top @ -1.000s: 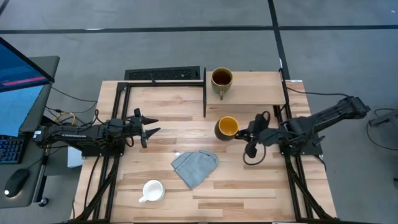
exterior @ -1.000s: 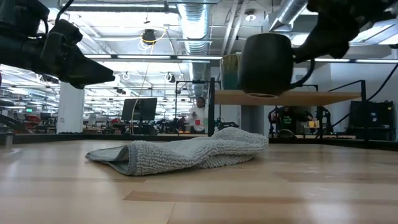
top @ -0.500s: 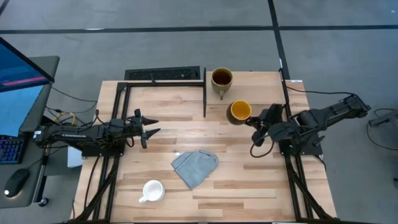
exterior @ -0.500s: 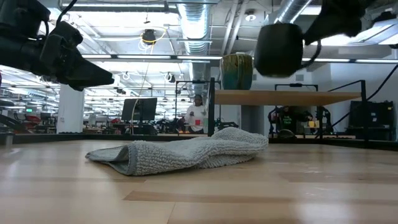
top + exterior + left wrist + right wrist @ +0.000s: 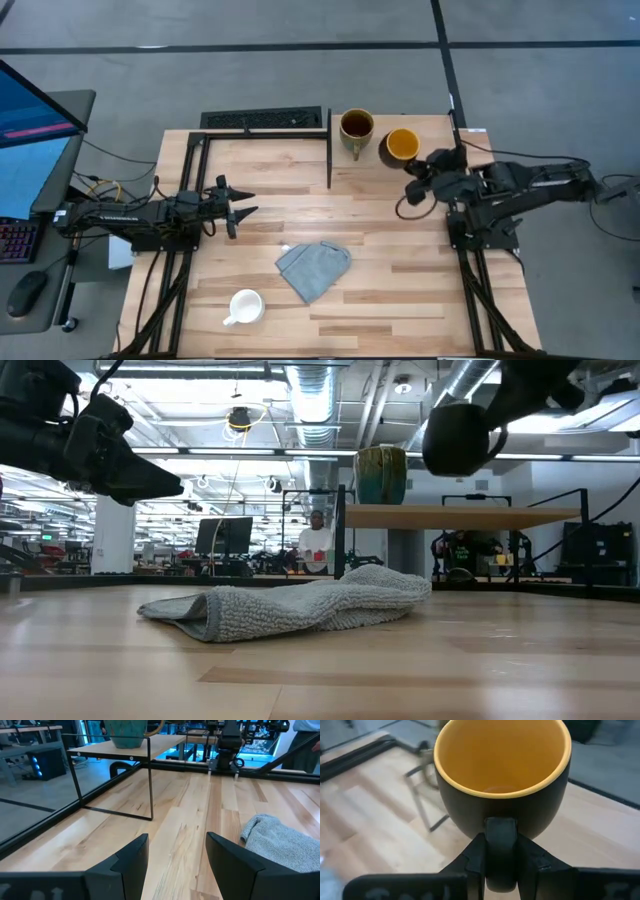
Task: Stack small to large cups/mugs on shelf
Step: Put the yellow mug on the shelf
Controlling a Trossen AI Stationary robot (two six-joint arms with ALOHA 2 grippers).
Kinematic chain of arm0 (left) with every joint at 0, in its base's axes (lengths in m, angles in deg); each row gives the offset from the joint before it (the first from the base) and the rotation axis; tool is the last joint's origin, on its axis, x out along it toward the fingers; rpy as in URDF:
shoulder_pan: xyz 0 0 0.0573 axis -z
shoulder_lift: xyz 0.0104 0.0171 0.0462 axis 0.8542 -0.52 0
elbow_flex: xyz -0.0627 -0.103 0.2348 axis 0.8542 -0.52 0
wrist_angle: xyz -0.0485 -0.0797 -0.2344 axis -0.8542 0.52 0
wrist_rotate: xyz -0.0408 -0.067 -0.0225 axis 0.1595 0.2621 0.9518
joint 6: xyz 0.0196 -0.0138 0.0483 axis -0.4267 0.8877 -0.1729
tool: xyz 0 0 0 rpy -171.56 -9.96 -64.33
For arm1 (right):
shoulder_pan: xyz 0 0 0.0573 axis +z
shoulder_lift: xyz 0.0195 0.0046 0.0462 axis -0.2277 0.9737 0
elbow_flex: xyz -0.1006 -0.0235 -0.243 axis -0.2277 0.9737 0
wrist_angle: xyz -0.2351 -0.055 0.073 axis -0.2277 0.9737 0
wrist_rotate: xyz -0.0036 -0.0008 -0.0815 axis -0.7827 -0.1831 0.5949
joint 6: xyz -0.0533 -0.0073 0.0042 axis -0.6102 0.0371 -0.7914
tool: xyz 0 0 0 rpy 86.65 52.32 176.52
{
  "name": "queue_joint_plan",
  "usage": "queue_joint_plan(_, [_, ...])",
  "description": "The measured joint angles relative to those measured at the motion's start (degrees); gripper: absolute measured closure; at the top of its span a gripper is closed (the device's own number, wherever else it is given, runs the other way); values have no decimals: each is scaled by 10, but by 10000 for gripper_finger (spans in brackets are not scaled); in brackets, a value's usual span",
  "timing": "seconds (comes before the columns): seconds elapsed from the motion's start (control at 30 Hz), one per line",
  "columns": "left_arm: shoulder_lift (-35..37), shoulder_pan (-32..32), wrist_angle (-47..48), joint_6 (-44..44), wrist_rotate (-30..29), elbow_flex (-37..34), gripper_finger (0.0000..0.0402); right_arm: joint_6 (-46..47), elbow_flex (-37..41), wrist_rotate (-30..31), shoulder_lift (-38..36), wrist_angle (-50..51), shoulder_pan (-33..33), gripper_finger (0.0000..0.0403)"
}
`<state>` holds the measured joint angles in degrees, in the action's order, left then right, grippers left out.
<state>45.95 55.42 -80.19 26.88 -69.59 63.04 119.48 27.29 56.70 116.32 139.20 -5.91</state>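
A dark mug with a yellow inside (image 5: 401, 145) hangs above the light-wood shelf (image 5: 430, 128), with my right gripper (image 5: 420, 163) shut on it. An olive-tan mug (image 5: 357, 127) stands on its base on the shelf, just left of the dark mug. In the low view the dark mug (image 5: 458, 438) is clear above the shelf board (image 5: 470, 516). A small white mug (image 5: 243, 307) stands on the table near its front edge. My left gripper (image 5: 240, 200) waits open over the table's left part. My right gripper pinches the dark mug's handle (image 5: 501, 827) between its two fingers (image 5: 476, 854), which come from the table's right side and slant down. The mug sits upright with its mouth up, lifted clear above the shelf.
A grey-blue cloth (image 5: 313, 268) lies crumpled on the table's middle. The shelf's black upright (image 5: 329, 150) stands along its left edge. A keyboard (image 5: 262, 120) lies beyond the far edge. Black frame rails run down both table sides. A person (image 5: 318, 545) stands in the room behind.
My right gripper has risen and gone toward the table's far edge, turning as it went. It has carried the dark mug from over the table in front of the shelf to above the shelf, beside the olive-tan mug. The mug has stayed upright.
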Motion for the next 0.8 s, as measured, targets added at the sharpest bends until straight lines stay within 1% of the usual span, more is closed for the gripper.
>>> queue_joint_plan(0.2, [0, 0, 2, 0, 0, 0, 212, 12, 0, -8, 12, -3, -72, 322])
queue_joint_plan(0.43, [0, 0, 8, 0, 0, 0, 212, 60, 0, -52, 31, -9, -147, 322])
queue_joint_plan(0.6, [0, 0, 9, 15, 6, 0, 212, 73, 0, -67, 57, -44, -180, 322])
queue_joint_plan(0.7, [0, 0, 9, 16, 15, 0, 212, 75, 0, -80, 75, -84, -188, 322])
queue_joint_plan(0.8, [0, 0, 9, 17, 17, 0, 212, 83, 0, -80, 97, -97, -193, 322])
